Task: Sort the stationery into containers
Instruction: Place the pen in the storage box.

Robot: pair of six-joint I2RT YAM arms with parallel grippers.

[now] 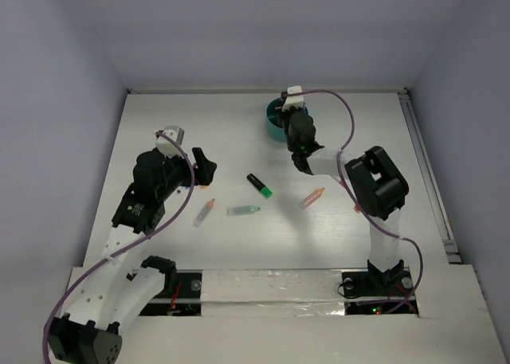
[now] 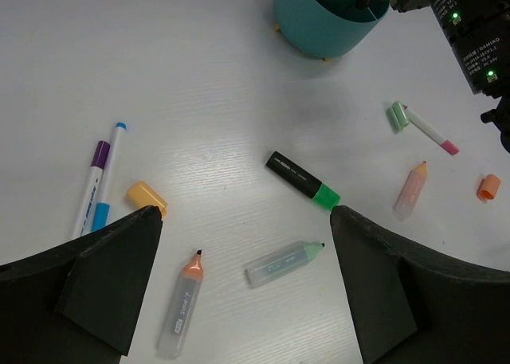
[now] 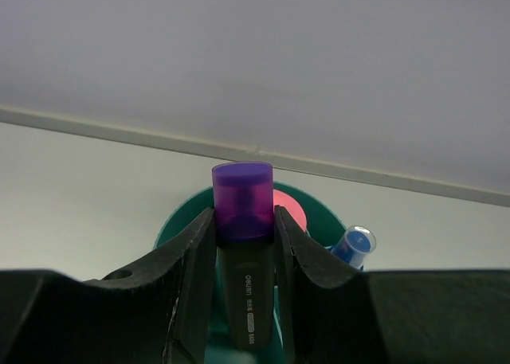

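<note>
Two jaws of my right gripper (image 3: 243, 217) clench a black plastic highlighter with a purple cap (image 3: 243, 193); just beyond them sits the round teal plastic organiser (image 3: 319, 213). My left gripper (image 2: 243, 213) hangs released, a black marker with a green cap (image 2: 303, 181) lying just ahead.

The right gripper (image 1: 287, 114) hangs over the round teal plastic organiser (image 1: 273, 122) at the far side of the white table (image 1: 199, 117). Mid-table lie a black green-capped highlighter (image 1: 260, 185), a clear pale-green marker (image 1: 243, 210), a clear orange-tipped marker (image 1: 204, 213) and a pinkish-orange marker (image 1: 312, 197).
</note>
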